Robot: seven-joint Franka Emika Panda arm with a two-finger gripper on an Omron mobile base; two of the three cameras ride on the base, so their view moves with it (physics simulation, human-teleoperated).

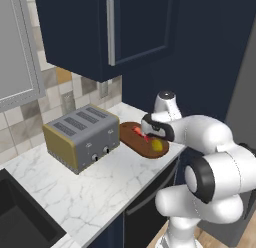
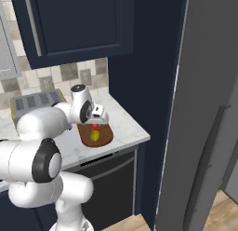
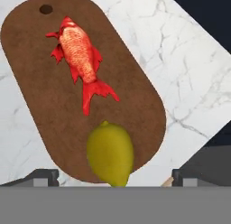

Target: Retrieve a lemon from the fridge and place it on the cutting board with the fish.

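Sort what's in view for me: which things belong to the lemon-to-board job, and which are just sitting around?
Job: lemon lying on the cutting board; fish on the same board; fridge; gripper, open above the lemon.

Just lying about: toaster; sink; upper cabinets.

My arm (image 1: 210,137) is glossy white, built of fat rounded segments that swell at each joint like stacked shells. Dark charcoal rings and round caps mark the joints (image 2: 45,162) (one broad black band wraps the big elbow). My hand's housing is white with a dark face, and my gripper (image 3: 115,177) ends in two small dark grey finger tips (image 3: 43,177), blocky and square-edged. No cables are visible.
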